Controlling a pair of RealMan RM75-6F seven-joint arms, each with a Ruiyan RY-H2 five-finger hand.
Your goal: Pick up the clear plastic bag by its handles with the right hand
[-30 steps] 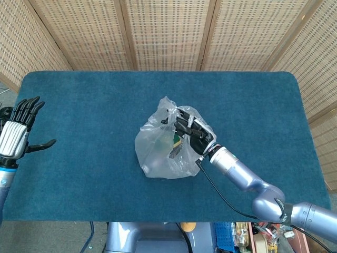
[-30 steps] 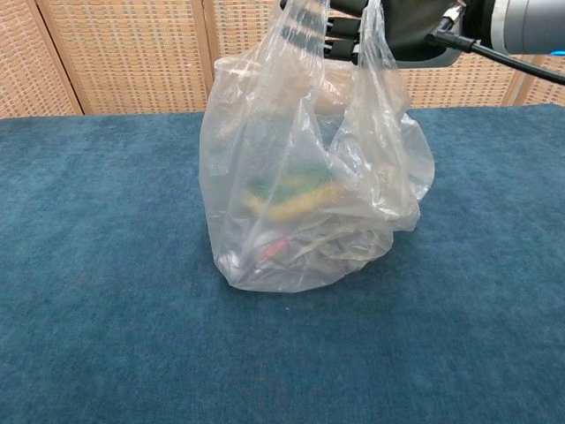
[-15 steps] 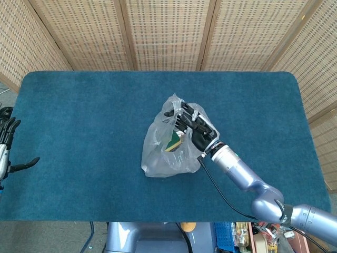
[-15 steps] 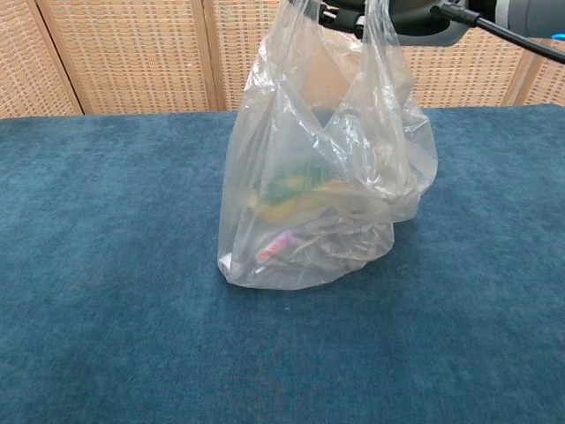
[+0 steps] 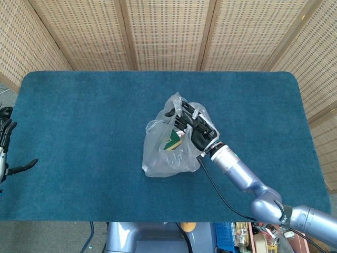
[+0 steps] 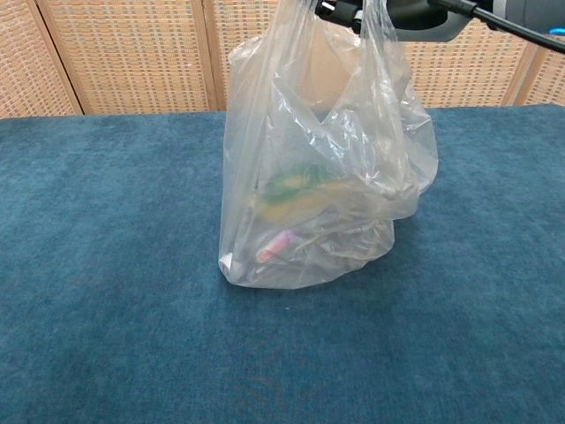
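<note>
The clear plastic bag (image 5: 163,153) (image 6: 318,194) stands tall in the middle of the blue table, pulled upward by its handles (image 6: 375,40). Green, yellow and pink items show through its sides. My right hand (image 5: 192,129) (image 6: 388,9) grips both handles from above; in the chest view only its lower edge shows at the top of the frame. The bag's bottom still looks to be resting on the cloth. My left hand (image 5: 6,150) sits at the far left edge of the head view with fingers spread, holding nothing.
The blue cloth table (image 5: 79,116) spreads wide on every side of the bag. Woven screens (image 5: 168,31) stand behind its far edge. A black cable (image 5: 216,190) trails along my right forearm.
My right hand has lifted the handles higher, stretching the bag taller and narrower. My left hand has drawn back to the table's left edge.
</note>
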